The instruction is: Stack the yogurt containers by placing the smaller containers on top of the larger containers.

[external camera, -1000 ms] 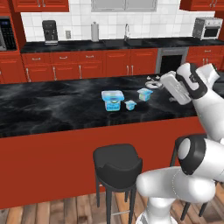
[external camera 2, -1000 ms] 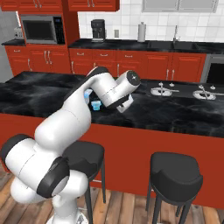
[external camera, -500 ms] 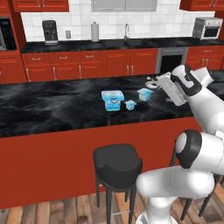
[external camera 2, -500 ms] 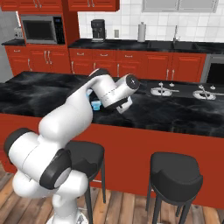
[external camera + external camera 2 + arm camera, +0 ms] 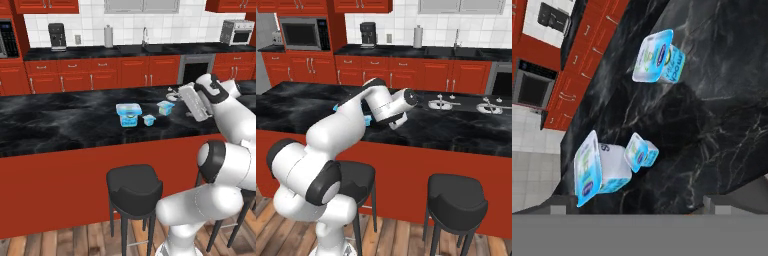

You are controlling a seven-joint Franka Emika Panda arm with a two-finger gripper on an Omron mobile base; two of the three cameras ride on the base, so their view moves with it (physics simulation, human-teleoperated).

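Three yogurt containers stand apart on the black counter (image 5: pixel 60 120). The wide light-blue tub (image 5: pixel 128 114) is on the left, the tiny white cup (image 5: pixel 148 119) sits just right of it, and the mid-sized teal cup (image 5: pixel 165 107) is further right and back. My gripper (image 5: pixel 184 94) hovers right of the mid-sized cup and holds nothing. The hand view looks down on the mid-sized cup (image 5: pixel 659 56), the tiny cup (image 5: pixel 641 151) and the wide tub (image 5: pixel 599 170). My gripper (image 5: pixel 643 205) is open, its tips far apart at the bottom edge.
Two black stools (image 5: pixel 134 187) (image 5: pixel 456 200) stand in front of the red island. Metal fixtures (image 5: pixel 443 104) lie on the counter to the right. My own arm (image 5: pixel 376 102) hides most of the tubs in the right base view.
My hand has shifted slightly left toward the mid-sized cup and turned a little. The three containers have not moved.
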